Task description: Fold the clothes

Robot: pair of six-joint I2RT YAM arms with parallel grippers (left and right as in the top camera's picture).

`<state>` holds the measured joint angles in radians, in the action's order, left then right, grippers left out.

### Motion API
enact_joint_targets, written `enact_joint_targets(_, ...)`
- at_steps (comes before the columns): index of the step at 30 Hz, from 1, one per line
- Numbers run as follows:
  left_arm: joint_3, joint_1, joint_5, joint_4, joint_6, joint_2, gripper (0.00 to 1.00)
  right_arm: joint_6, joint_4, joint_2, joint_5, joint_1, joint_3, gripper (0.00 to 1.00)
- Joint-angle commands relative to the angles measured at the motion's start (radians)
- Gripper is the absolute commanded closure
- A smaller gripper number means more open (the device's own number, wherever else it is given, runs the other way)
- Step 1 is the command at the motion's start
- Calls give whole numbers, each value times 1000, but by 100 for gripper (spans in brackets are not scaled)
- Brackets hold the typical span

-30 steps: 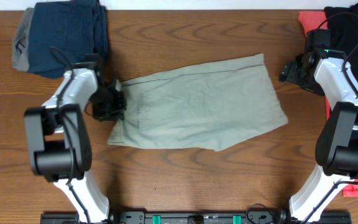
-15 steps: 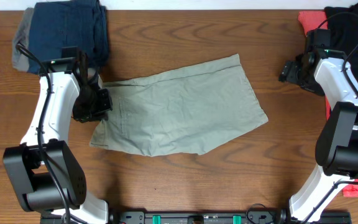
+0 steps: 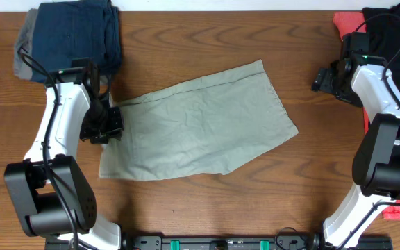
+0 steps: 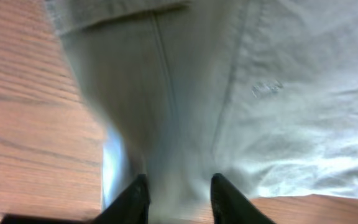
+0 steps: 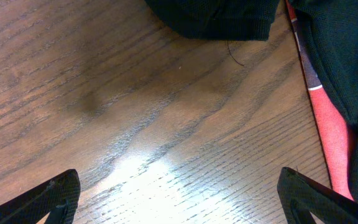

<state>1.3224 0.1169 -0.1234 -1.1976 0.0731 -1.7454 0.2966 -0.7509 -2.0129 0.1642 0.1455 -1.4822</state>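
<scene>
The khaki shorts point(image 3: 200, 121) lie flat mid-bench point(image 3: 207, 208), their long axis slanting from near-left to far-right. The left pincer point(image 3: 111, 123) is at their left end, jaws partly apart above the cloth. The right pincer point(image 5: 179, 199) gapes wide over bare wood.

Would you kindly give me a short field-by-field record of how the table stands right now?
shorts: spread flat mid-table, slanted, wrinkled
left gripper: at the shorts' left edge, fingers apart, cloth below them
right gripper: open, above bare wood at far right, clear of the shorts
navy garment: folded, back left corner
black shirt: back right corner, lying over the red shirt
table: brown wood
</scene>
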Motion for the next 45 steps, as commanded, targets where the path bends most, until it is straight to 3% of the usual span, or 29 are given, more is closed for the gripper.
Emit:
enact_joint_targets(1, -11, 2, 31, -4, 13, 0, 41, 13, -1, 31, 0, -8, 1, 1)
enact_joint_targets(6, -11, 2, 31, 32, 42, 0, 20, 13, -1, 31, 0, -8, 1, 1)
enact_joint_targets(11, -11, 2, 30, 61, 42, 0, 7, 13, -1, 31, 0, -8, 1, 1)
enact_joint_targets(18, -24, 2, 23, 89, 65, 0, 5, 13, -1, 31, 0, -8, 1, 1)
enact_joint_targets(31, -153, 2, -26, 306, 116, 0, 2, 14, -1, 31, -7, -8, 1, 1)
enact_joint_targets(37, -153, 2, -25, 337, 116, 0, 2, 26, -23, 31, -377, -9, 1, 1)
enact_joint_targets(41, -153, 2, -26, 350, 122, 0, 2, -117, 74, 31, -709, -42, 0, 1)
enact_joint_targets(45, -153, 2, -26, 351, 132, 0, 2, -153, 133, 31, -671, -134, -5, 1)
